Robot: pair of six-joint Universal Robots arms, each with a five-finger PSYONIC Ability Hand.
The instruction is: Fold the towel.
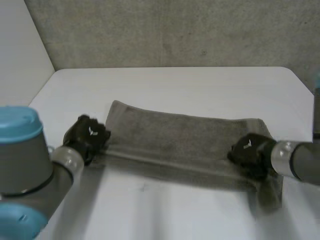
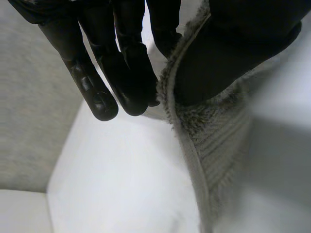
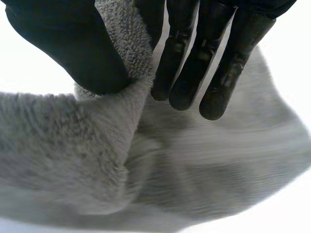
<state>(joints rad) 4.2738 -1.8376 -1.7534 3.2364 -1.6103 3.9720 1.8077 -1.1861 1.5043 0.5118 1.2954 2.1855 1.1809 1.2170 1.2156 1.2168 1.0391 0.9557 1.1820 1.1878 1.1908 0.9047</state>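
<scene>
The towel (image 1: 180, 137) lies across the frame's lower middle on the table (image 1: 175, 85). The left hand (image 1: 87, 134) pinches its left end and the right hand (image 1: 250, 150) its right end. Both should lift evenly, keeping the edge taut.

The towel (image 1: 185, 140) lay across the middle of the counter (image 1: 200, 85), with the left hand (image 1: 87, 134) at the towel's left end and the right hand (image 1: 250, 150) at its right end.

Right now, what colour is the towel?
The towel is plain grey, seen best in the head view.
</scene>
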